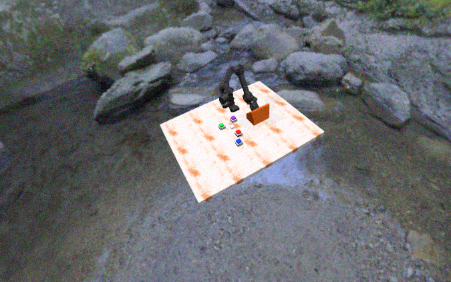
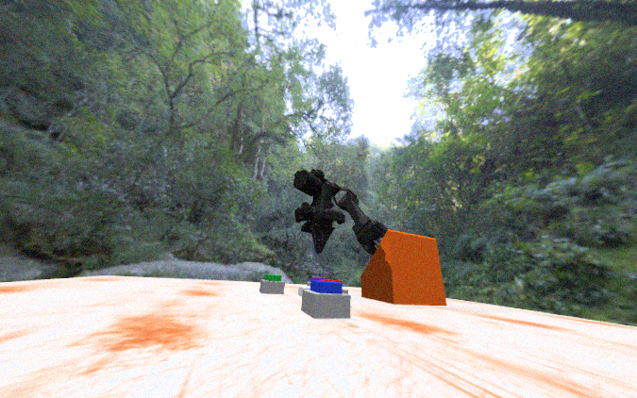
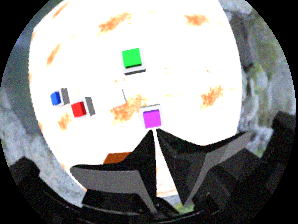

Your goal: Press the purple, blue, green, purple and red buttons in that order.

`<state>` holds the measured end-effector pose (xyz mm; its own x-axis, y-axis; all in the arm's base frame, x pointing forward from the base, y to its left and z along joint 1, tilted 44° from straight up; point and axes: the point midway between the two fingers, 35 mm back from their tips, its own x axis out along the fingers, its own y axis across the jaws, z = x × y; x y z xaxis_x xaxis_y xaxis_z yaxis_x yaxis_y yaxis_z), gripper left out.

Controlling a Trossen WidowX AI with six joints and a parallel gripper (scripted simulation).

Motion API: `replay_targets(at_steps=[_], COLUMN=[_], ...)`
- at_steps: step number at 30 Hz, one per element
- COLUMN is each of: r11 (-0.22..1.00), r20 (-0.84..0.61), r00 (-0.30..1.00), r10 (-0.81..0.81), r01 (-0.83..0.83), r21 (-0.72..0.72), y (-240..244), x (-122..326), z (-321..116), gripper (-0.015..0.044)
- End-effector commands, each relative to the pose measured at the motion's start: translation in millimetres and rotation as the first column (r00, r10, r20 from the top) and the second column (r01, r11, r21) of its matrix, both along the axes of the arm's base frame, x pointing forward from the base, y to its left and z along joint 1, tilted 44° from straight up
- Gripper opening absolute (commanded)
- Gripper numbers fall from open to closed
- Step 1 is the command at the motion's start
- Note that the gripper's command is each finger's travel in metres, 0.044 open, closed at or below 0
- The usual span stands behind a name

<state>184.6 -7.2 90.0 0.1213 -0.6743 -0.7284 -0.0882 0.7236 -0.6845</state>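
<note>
Wrist view shows the jaws pinched together, gripping nothing, poised above the purple button (image 3: 152, 119) without touching it.

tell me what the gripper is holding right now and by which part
Nothing. The gripper is shut on no object, hanging above the purple button.

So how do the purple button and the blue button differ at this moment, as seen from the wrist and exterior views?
In the wrist view, the purple button sits just ahead of the shut hand, while the blue button lies far off to the side. In the exterior view the blue button is the nearest and largest, and the purple button is hidden behind it. Cap colours differ: purple and blue. Both are small square caps, and the hand touches neither.
</note>
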Motion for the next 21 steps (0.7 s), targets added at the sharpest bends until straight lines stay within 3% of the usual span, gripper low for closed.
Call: replay_targets(at_steps=[1, 21], r11=[1.000, 1.000], r20=[-0.007, -0.007], r00=[1.000, 1.000], r10=[-0.005, -0.004], r01=[0.005, 0.004], r21=[-0.013, -0.012], y=[-26, -44], x=[-2, 1], z=[-24, -42], gripper=[0.0020, 0.0020])
